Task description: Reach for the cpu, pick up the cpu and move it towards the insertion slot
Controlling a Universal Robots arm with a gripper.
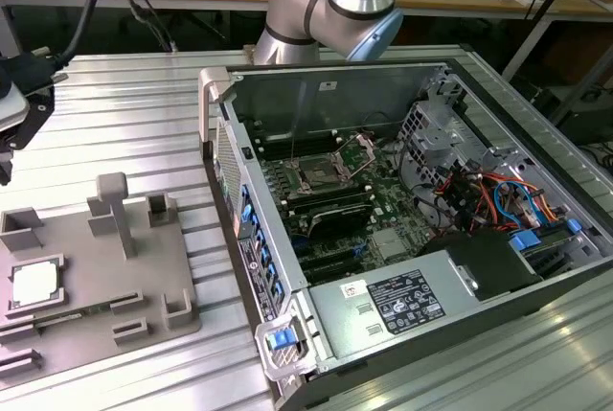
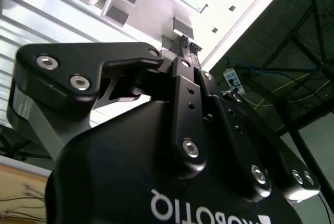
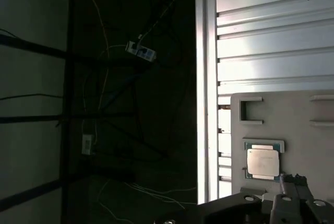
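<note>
On the grey tray [image 3: 292, 110], the cpu [image 3: 262, 162] looks light, rigid and fragile, best gripped by opposite edges; the fingers [image 3: 296, 179] sit nearly together, empty.

We log: ribbed metal desk [image 1: 144, 95] | grey tray [image 1: 86, 277] on it, the exterior view's left | open computer case [image 1: 316, 95], the exterior view's right

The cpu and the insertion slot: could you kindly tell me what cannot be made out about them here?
cpu: in the exterior view, glare whitens its top; markings lost.
cpu, first wrist view: the gripper overlaps one corner.
insertion slot: exterior view, too small to tell what its centre holds.
</note>
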